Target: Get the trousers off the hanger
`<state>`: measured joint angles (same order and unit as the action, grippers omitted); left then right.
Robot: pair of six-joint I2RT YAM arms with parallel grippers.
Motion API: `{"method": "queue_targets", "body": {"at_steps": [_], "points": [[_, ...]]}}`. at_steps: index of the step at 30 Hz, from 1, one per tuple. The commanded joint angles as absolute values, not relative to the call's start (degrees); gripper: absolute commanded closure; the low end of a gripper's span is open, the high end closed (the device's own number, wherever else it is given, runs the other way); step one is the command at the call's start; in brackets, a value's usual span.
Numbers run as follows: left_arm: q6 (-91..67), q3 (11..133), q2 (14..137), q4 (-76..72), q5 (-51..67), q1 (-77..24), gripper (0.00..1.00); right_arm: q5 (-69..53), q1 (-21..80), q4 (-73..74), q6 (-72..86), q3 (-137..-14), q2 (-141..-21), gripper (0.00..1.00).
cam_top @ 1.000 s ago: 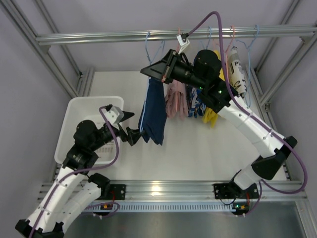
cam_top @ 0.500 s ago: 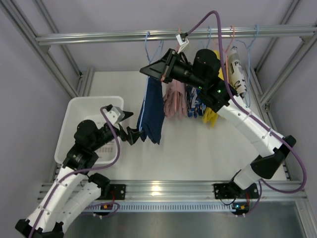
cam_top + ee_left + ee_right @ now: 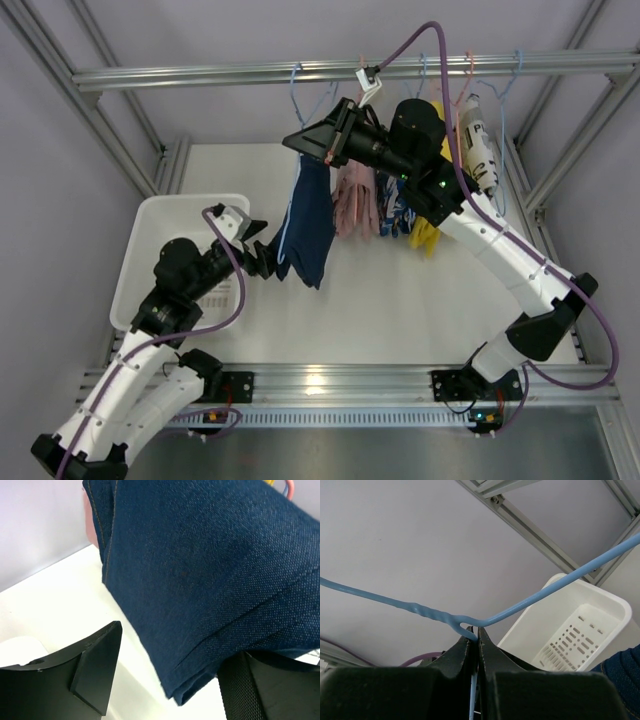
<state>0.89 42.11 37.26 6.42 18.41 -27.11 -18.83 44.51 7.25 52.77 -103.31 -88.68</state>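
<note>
The navy trousers (image 3: 306,228) hang folded over a blue wire hanger (image 3: 545,594), and my right gripper (image 3: 330,148) is shut on that hanger's neck, holding it up below the rail. In the right wrist view its jaws (image 3: 478,639) pinch the wire. My left gripper (image 3: 268,250) is at the trousers' lower left edge. In the left wrist view the navy cloth (image 3: 200,570) fills the frame and its bottom corner lies between the open jaws (image 3: 175,647). The right finger (image 3: 265,690) is against the cloth; the left finger (image 3: 95,670) stands apart from it. Pink trousers (image 3: 352,200) hang just to the right.
A white basket (image 3: 160,215) sits at the left under my left arm. A blue patterned garment (image 3: 395,215) and a yellow one (image 3: 428,238) hang behind the right arm. The metal rail (image 3: 200,75) carries more hangers. Frame posts stand on both sides.
My left gripper is still at the navy trousers' lower edge and its jaws have narrowed around the cloth. The right gripper keeps the hanger still.
</note>
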Motion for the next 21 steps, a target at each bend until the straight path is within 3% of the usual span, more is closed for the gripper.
{"method": "queue_targets", "body": {"at_steps": [1,2,6,7,9,10,12,21], "points": [[-4.0,42.3,37.2,-1.0,17.9,-27.2,0.25,-19.2,45.4,1.4,54.3,-105.4,-87.1,1.0],[-5.2,42.2,37.4,-2.4,18.4,-27.2,0.26,-19.2,45.3,1.2,54.5,-105.1,-86.9,1.0],[-9.4,43.2,39.7,-4.1,18.4,-27.3,0.46,-19.4,45.4,1.1,54.3,-104.4,-86.7,1.0],[-9.9,44.5,40.7,-4.2,18.4,-27.2,0.59,-19.4,45.4,1.1,54.1,-104.2,-86.6,1.0],[-10.5,46.8,41.4,-4.2,17.9,-27.2,0.75,-19.4,45.4,1.2,53.8,-103.7,-86.4,1.0],[-10.7,47.7,41.9,-4.0,17.6,-27.2,0.89,-19.5,45.4,1.3,53.5,-102.7,-85.8,1.0],[-10.7,49.8,42.3,-3.2,17.3,-27.2,1.0,-19.6,45.4,0.6,52.7,-101.0,-85.1,1.0],[-12.3,64.4,43.9,-0.3,16.9,-27.3,1.0,-20.2,43.8,1.0,47.0,-89.8,-79.0,1.0]]}}
